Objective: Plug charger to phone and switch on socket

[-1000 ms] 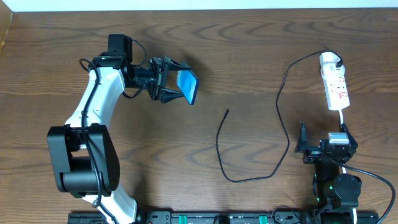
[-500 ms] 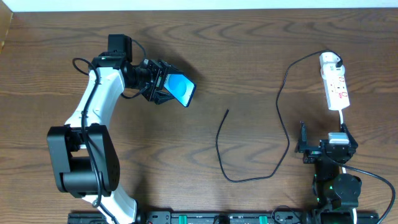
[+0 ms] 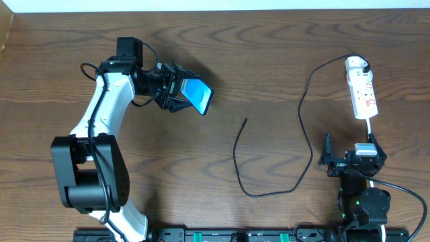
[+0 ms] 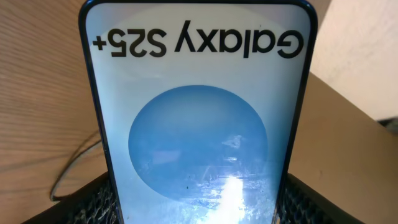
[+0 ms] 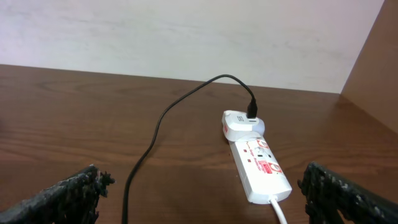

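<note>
My left gripper [image 3: 176,89] is shut on the phone [image 3: 197,96], a slim smartphone with a bright blue screen, and holds it tilted above the table at the upper left. In the left wrist view the phone [image 4: 198,112] fills the frame between the fingers, with "Galaxy S25+" upside down. The charger cable [image 3: 304,128] is thin and black. It runs from the white plug [image 3: 355,65] down and round to a free tip [image 3: 245,120] at mid-table. The white socket strip [image 3: 363,95] lies at the right and also shows in the right wrist view [image 5: 260,168]. My right gripper [image 3: 351,160] is open and empty, below the strip.
The strip's white cord [image 3: 371,126] runs down towards the right arm's base [image 3: 363,202]. The left arm [image 3: 101,128] curves up the left side. A black rail [image 3: 222,235] lines the front edge. A pale wall [image 5: 186,37] stands behind the table.
My left gripper has turned the phone at the wrist, so its blue screen faces up more, and drawn it slightly left. The right arm, cable and strip have not moved.
</note>
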You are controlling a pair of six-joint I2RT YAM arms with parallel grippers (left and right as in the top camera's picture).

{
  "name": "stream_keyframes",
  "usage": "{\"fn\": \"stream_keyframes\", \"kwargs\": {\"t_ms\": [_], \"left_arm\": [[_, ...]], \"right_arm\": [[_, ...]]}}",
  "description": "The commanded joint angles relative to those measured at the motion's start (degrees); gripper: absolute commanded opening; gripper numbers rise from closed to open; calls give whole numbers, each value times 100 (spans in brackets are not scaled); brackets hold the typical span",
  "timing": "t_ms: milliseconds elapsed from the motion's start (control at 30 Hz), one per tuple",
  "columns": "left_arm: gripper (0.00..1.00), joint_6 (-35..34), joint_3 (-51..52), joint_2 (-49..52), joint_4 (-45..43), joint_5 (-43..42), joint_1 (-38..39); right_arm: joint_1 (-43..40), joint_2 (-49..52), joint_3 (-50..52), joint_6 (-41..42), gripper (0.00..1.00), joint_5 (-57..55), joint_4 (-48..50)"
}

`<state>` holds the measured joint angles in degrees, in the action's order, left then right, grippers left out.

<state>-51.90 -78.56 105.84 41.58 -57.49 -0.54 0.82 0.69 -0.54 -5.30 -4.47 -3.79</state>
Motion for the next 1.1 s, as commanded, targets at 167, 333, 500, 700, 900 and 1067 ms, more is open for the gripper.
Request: {"fn": "stream_keyframes", "kwargs": {"t_ms": [167,333,500,700,900,1067], "left_arm": [[7,625,-144,-179,142,-280,-2],[7,732,-144,-179,435,949,-2],[7,734,-144,-179,826,2293,-2],[7,732,-138,-179,1086,3753,46],[7,730,-26,-173,1145,5333,310],[7,730,70,-162,1088,5862,525]], "right_arm": [[-13,-31,22,-76,99,15,-7],[-13,-31,22,-76,99,15,-7],[-13,-31,22,-76,99,15,-7],[-13,-31,22,-76,99,13,-7],[-13,-31,22,-76,99,15,-7],[-13,-31,22,-76,99,15,-7]]}}
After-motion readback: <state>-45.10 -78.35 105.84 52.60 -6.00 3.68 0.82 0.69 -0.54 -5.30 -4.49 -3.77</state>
